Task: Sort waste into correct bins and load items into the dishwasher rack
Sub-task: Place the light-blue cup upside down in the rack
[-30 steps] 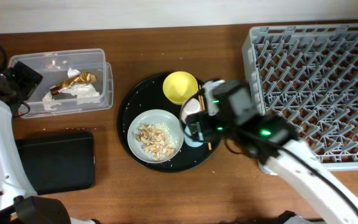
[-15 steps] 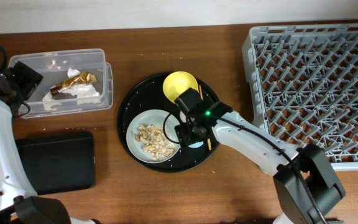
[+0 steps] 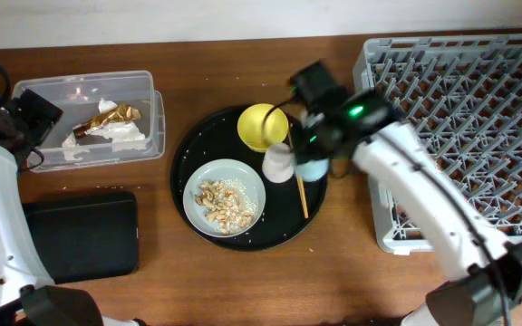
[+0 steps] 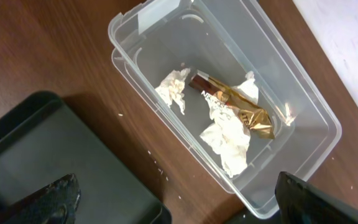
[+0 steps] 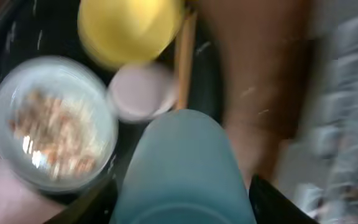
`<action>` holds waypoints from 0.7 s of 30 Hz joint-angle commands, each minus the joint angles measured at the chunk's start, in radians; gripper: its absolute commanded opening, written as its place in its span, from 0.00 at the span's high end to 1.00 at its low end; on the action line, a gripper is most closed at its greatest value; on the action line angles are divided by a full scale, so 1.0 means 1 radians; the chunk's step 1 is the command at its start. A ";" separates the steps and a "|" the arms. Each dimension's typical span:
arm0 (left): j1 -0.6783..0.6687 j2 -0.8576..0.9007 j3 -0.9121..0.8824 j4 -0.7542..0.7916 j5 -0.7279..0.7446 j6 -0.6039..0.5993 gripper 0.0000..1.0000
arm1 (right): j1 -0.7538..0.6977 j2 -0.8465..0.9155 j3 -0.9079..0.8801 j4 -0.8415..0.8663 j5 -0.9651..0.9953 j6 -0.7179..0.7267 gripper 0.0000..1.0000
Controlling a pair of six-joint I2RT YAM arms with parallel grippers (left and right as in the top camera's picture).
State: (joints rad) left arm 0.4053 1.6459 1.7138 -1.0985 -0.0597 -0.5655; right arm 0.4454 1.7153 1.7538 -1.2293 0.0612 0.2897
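Note:
My right gripper [image 3: 314, 156] is shut on the pale blue cup [image 5: 182, 168] and holds it above the right side of the large round black tray [image 3: 188, 154]; the cup also shows overhead [image 3: 312, 169]. On that tray are the yellow bowl [image 3: 261, 126], the white cup [image 3: 277, 163], the chopsticks [image 3: 301, 194] and the grey-green plate [image 3: 202, 177] with food scraps [image 3: 225, 201]. The clear tub [image 4: 129, 28] holds the gold wrapper [image 4: 238, 109] and white napkins [image 4: 229, 140]. My left gripper [image 4: 179, 199] is open above the tub's edge and the flat black tray [image 4: 55, 162]. The grey rack [image 3: 460, 127] stands at the right.
The flat black tray [image 3: 84, 234] lies at the front left, below the clear tub [image 3: 148, 127]. The large round black tray fills the middle. Small white grains lie on the wood between tub and flat tray [image 4: 151, 155].
My right gripper has taken the pale blue cup off the round tray and moved up and to the right with it, toward the rack. The left arm has not moved.

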 commanded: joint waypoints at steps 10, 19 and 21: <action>0.003 0.004 0.002 0.002 -0.009 -0.003 0.01 | -1.075 0.155 0.234 -0.002 -0.121 -0.133 0.41; 0.003 0.004 0.002 0.002 -0.009 -0.003 0.01 | -1.118 0.244 0.235 -0.066 -0.231 -0.129 0.01; 0.003 0.004 0.002 0.002 -0.009 -0.003 0.01 | -1.084 0.172 0.235 -0.076 -0.343 -0.130 0.02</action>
State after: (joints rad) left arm 0.4053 1.6459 1.7138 -1.0973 -0.0605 -0.5655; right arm -0.6670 1.9736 1.9747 -1.3010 -0.1703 0.1574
